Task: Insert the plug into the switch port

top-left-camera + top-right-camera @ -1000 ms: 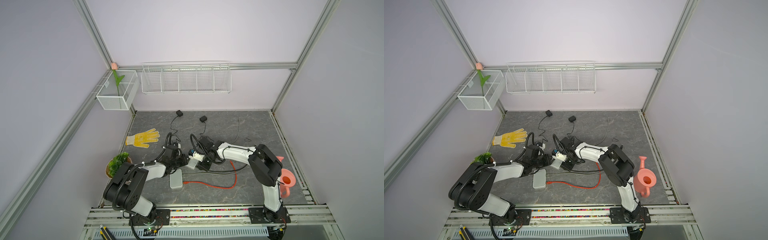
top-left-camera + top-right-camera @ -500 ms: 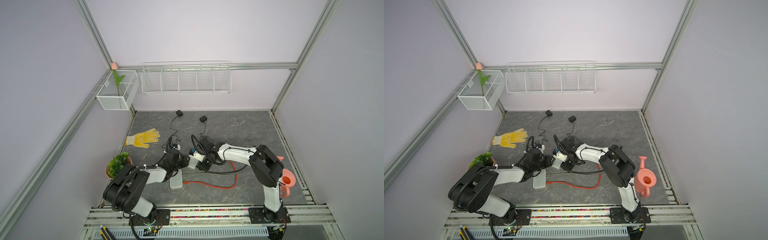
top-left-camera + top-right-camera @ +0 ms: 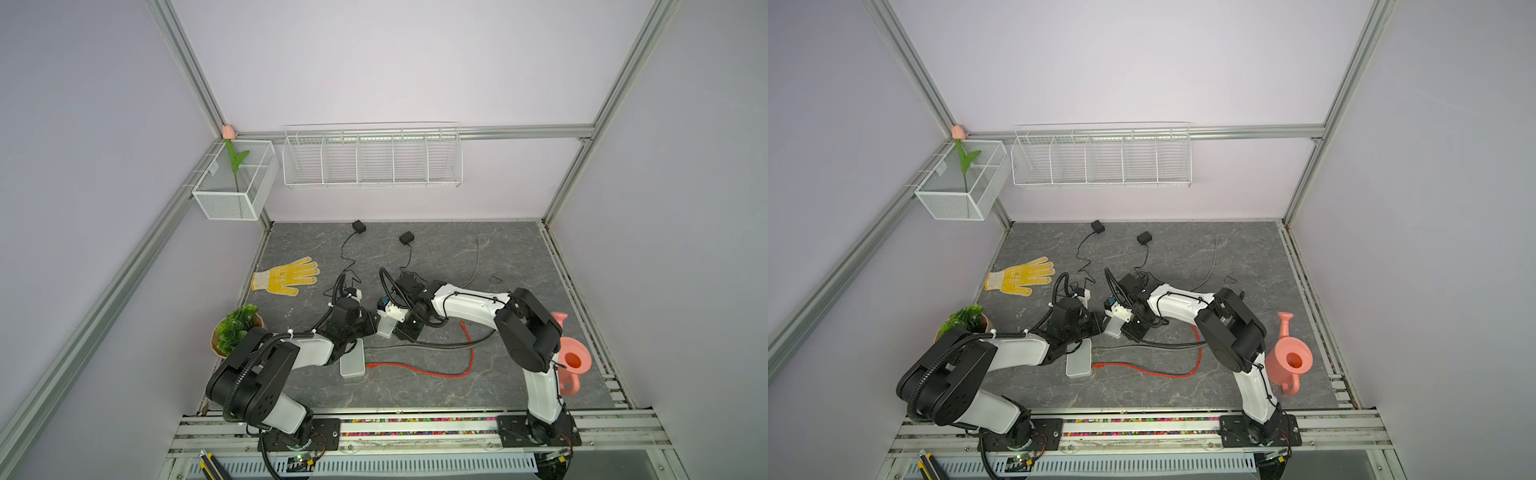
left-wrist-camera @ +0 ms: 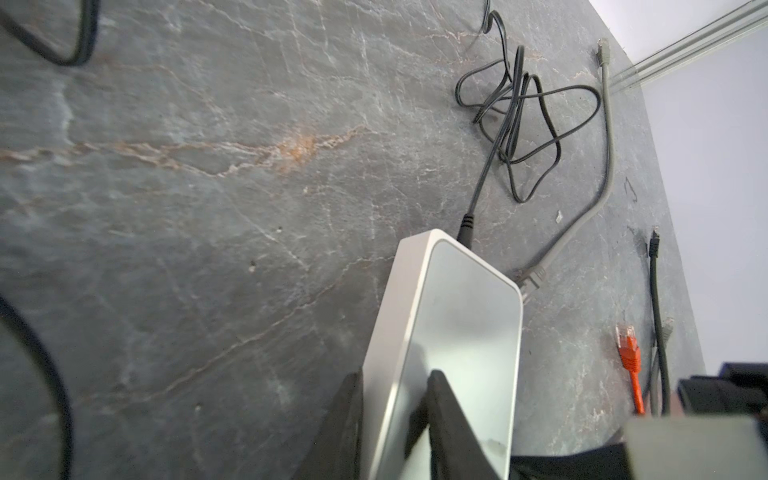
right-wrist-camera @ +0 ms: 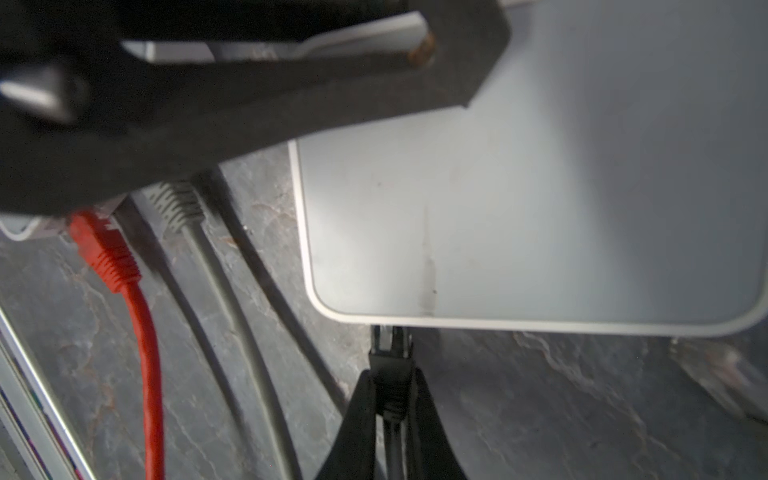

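The white switch is held above the dark stone table between my two grippers, seen in both top views. My left gripper is shut on one long edge of it, one finger on top and one on the underside. My right gripper is shut on the black plug. The plug's clear tip meets the switch's end edge. The port itself is hidden under that edge. In a top view my left gripper and right gripper nearly touch.
A second white box lies under my left arm, with a red cable's plug and a grey plug beside it. A pink watering can stands at the right. A potted plant and a yellow glove are at the left.
My left wrist has shifted a little toward the front and its jaws have narrowed slightly on the switch. My right arm has stayed still.
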Motion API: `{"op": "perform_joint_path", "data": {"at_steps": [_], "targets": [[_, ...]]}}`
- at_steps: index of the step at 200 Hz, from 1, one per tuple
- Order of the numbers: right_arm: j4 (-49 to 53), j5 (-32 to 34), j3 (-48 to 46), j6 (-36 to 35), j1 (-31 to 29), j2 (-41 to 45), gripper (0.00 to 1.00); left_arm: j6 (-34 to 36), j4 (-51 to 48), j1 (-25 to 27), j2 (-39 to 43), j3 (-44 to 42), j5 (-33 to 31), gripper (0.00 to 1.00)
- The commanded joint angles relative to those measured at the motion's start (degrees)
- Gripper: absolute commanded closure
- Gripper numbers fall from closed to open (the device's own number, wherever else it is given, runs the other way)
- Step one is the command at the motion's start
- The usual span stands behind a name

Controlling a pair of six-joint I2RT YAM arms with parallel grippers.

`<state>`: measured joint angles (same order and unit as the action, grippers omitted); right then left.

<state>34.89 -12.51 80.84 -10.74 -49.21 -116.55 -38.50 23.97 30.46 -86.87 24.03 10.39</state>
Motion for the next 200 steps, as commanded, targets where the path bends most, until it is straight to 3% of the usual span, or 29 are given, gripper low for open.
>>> {"op": "perform_joint_path", "data": {"at_steps": [1,167,191,200], "targets": [[-23.5,-7.1,5.3,-1.0,-1.4,-0.8,0.93,-0.2,-7.2,5.6,-0.9,-2.2,14.6,0.74],[-25.6,-7.3,11.4,-0.7,-1.7,-4.3,0.93,-0.4,-3.3,9.1,-3.4,-4.1,16.3,0.74],[-24.5,-6.9,9.9,-1.3,-1.7,-3.4,0.91,-0.2,-6.4,8.9,-1.8,-3.6,13.7,0.73],[-24.4,-6.3,8.3,-1.8,-1.7,-2.5,0.86,0.0,-9.3,8.5,-0.8,-3.1,11.4,0.73]]}}
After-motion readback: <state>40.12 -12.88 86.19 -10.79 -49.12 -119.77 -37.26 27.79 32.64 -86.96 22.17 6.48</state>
